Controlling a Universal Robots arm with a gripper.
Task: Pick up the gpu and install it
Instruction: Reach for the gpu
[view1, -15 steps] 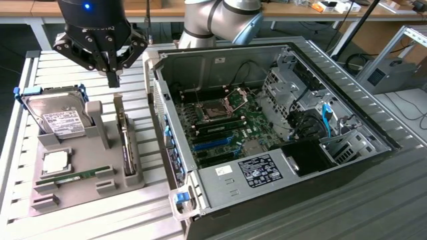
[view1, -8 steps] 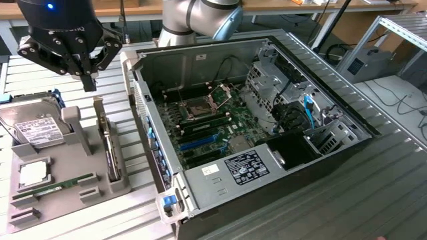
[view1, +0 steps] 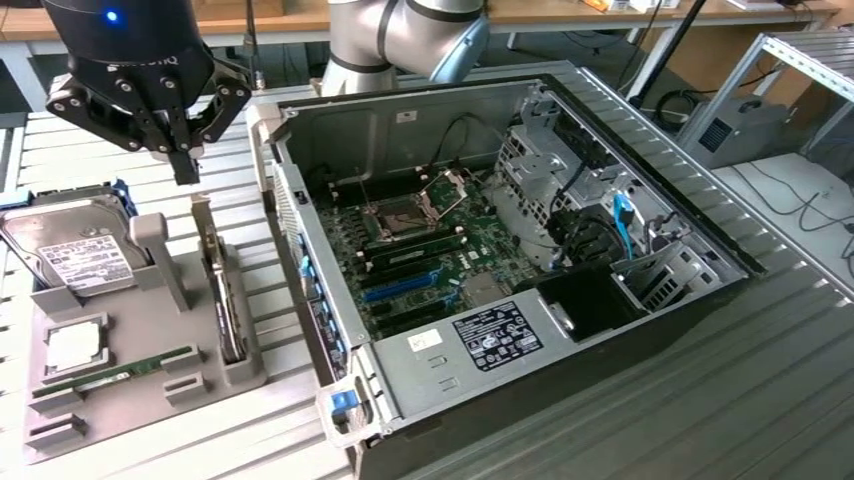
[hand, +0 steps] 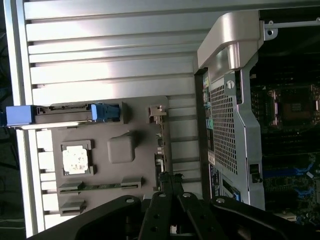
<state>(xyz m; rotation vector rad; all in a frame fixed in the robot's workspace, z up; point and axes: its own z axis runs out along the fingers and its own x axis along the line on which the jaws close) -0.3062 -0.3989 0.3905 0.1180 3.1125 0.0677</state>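
Tool (view1: 184, 172) shut, empty, above gpu (view1: 224, 300) (on edge, long axis along grey holder (view1: 134, 400)).

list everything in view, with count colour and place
case: one, grey-black, open, the exterior view's right
motherboard: one, green, inside case
tray: one, grey, beside case
hard drive: one, silver, tray's far end
cpu: one, silver, tray middle
memory stick: one, green, tray's near part
gpu: one, dark, on edge in tray slot
table: one, silver slats, under everything
arm: one, grey, behind case
pincer: one, black, shut, just above gpu
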